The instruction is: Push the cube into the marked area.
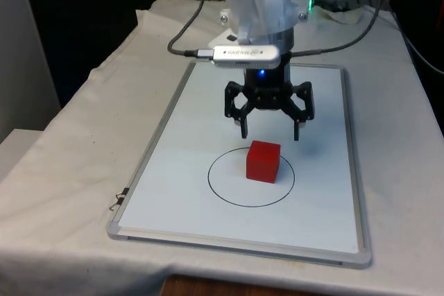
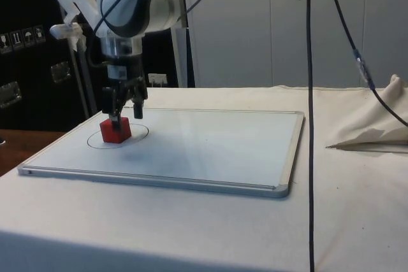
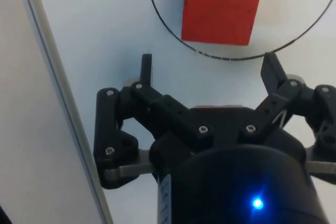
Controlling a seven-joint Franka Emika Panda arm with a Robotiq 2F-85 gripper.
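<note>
Looking at it, the small red cube (image 1: 263,161) sits inside the black drawn circle (image 1: 220,195) on the whiteboard (image 1: 173,171). The black two-finger gripper (image 1: 269,128) hangs wide open, empty, probably just behind it. Next: back away.

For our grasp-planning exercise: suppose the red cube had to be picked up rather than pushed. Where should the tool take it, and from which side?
Take the red cube by two opposite upright faces, coming straight down from above. It sits flat inside the drawn circle on the whiteboard, top face level and nothing beside it, so parallel flat sides are free. The tool hangs open just behind it, probably wide enough to straddle it.
</note>
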